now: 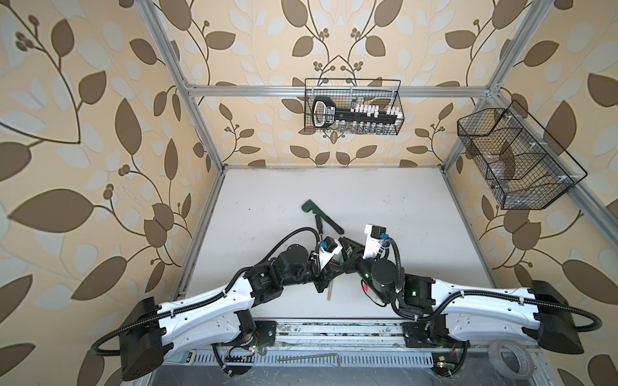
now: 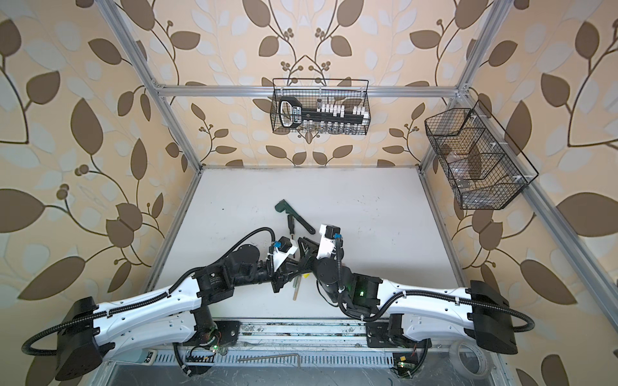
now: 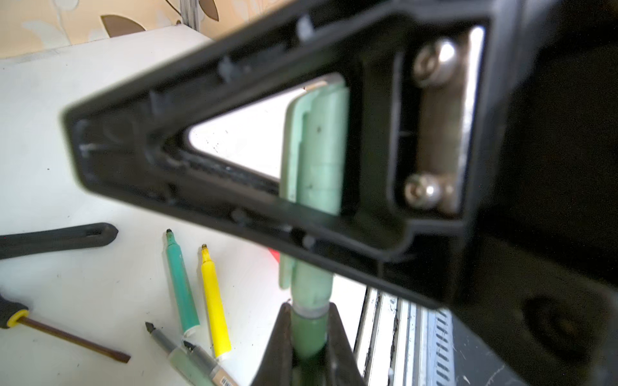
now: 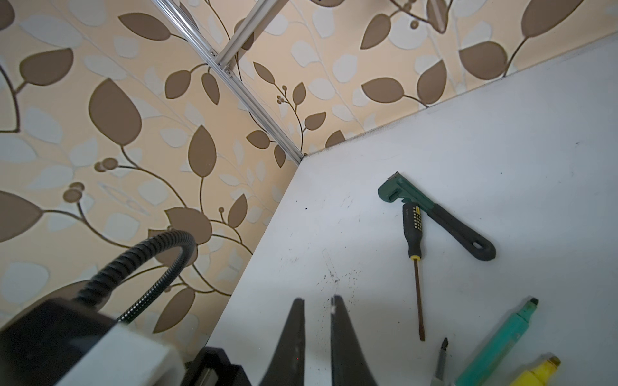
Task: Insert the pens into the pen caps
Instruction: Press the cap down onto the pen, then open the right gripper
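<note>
Left gripper [image 3: 309, 305] clamps green pen [image 3: 307, 334] — table edge [image 3: 351, 300] near.

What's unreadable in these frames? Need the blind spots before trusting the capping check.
- Cap: in the left wrist view a blurred finger of the right gripper crosses the pale green cap, hiding part of it but not the rim, which meets the green pen in the left gripper.
- Right grip: the right wrist view shows only bare fingertips; the frame edge cuts off anything deeper.
- Both top views: left arm and right arm cover the join.
</note>
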You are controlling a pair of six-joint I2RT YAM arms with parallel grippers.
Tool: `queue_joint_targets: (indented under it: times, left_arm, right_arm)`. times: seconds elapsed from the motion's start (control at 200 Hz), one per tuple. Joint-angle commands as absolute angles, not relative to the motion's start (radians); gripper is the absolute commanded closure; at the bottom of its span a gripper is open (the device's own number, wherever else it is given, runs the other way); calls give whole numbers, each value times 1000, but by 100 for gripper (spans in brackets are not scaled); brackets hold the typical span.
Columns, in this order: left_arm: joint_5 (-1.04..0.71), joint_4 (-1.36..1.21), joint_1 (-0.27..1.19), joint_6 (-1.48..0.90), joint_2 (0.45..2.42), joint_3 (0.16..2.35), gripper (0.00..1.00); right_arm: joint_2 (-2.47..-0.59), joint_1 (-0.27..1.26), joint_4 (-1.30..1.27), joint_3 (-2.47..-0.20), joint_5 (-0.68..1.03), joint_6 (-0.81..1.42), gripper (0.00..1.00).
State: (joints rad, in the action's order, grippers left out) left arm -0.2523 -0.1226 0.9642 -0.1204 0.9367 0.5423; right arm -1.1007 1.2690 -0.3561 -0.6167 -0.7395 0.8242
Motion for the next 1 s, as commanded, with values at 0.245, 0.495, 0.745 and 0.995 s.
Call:
queue_joint_targets:
  times: [0.245, 0.495, 0.745, 0.995]
  left_arm:
    - [125, -360, 931, -87, 841, 662, 100]
    - [159, -348, 902, -7, 936, 852, 100]
    - [69, -297, 817, -50, 963, 992, 100]
    - [-4, -355, 737, -129, 934, 943, 100]
  right_arm:
    - [-1189, 1418, -482, -578, -553, 883, 100]
    - [-1263, 1468, -498, -622, -542, 873, 100]
    - [-1282, 1482, -605, -592, -476, 862, 100]
    - [-1302, 1523, -740, -575, -423, 856, 100]
